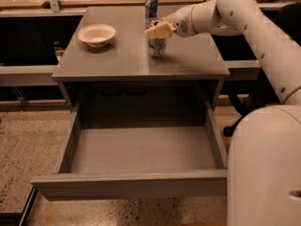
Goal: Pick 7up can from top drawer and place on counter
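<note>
Grey, flat rectangular worktop [113, 60] carries the short silver-and-green 7up can [157, 47], upright, right of centre. The beige-tipped end effector [159, 30] of the white arm sits at the can's top; whether it is clenched on the can or released cannot be told. The wide, shallow grey top drawer [141, 149] below stands open. A white round bowl [96, 34] rests on the worktop's left part. A slim blue-and-silver can [151, 6] stands near the rear edge.
</note>
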Robot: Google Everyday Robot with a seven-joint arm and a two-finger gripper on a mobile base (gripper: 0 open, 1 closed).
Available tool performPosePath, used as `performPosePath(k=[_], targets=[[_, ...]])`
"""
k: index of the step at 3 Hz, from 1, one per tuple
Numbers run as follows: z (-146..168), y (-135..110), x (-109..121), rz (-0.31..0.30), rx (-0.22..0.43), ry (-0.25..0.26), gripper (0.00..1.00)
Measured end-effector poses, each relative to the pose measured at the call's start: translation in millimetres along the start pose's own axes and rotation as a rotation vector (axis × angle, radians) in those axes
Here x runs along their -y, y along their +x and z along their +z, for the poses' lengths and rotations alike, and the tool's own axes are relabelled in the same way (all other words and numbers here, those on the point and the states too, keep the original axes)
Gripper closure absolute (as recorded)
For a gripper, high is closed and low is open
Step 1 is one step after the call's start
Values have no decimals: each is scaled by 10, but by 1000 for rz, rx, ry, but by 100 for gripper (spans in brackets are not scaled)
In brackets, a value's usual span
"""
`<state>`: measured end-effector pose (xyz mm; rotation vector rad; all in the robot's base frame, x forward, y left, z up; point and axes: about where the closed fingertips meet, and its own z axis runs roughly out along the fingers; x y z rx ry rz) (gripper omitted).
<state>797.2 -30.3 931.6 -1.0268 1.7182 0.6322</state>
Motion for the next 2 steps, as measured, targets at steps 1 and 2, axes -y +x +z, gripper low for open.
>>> performPosePath(k=[1,2], targets=[[25,6,0,2,-3,-2,0],[26,6,0,2,-3,-2,0]])
